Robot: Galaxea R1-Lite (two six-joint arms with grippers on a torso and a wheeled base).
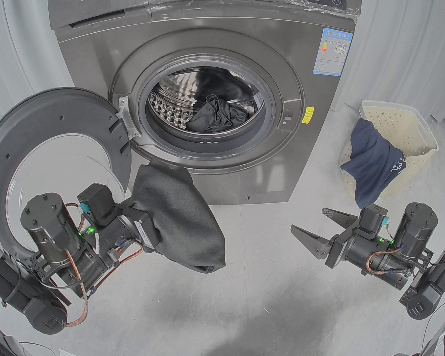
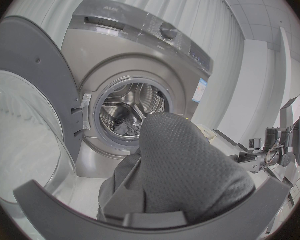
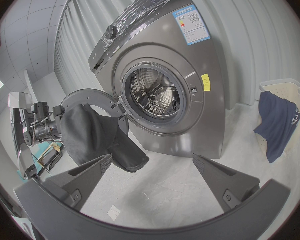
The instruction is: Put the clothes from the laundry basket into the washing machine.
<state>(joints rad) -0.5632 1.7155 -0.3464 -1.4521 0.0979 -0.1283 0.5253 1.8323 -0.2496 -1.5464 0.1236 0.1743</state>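
Note:
The grey washing machine (image 1: 282, 50) stands with its round door (image 1: 49, 124) swung open to the left. A black garment (image 1: 217, 114) lies inside the drum (image 3: 155, 90). My left gripper (image 1: 153, 211) is shut on a dark grey garment (image 1: 183, 218), which hangs in front of the machine just below the drum opening and hides the fingertips. That garment (image 2: 183, 164) covers the left gripper (image 2: 156, 187) in the wrist view. My right gripper (image 1: 309, 221) stands open and empty low at the right, above the floor. A navy garment (image 1: 373, 161) drapes over the rim of the cream laundry basket (image 1: 410, 124).
The basket (image 3: 286, 87) sits on the floor to the right of the machine, against a pale curtain. The open door stands close beside my left arm. Bare grey floor (image 1: 262, 283) spreads between the two arms.

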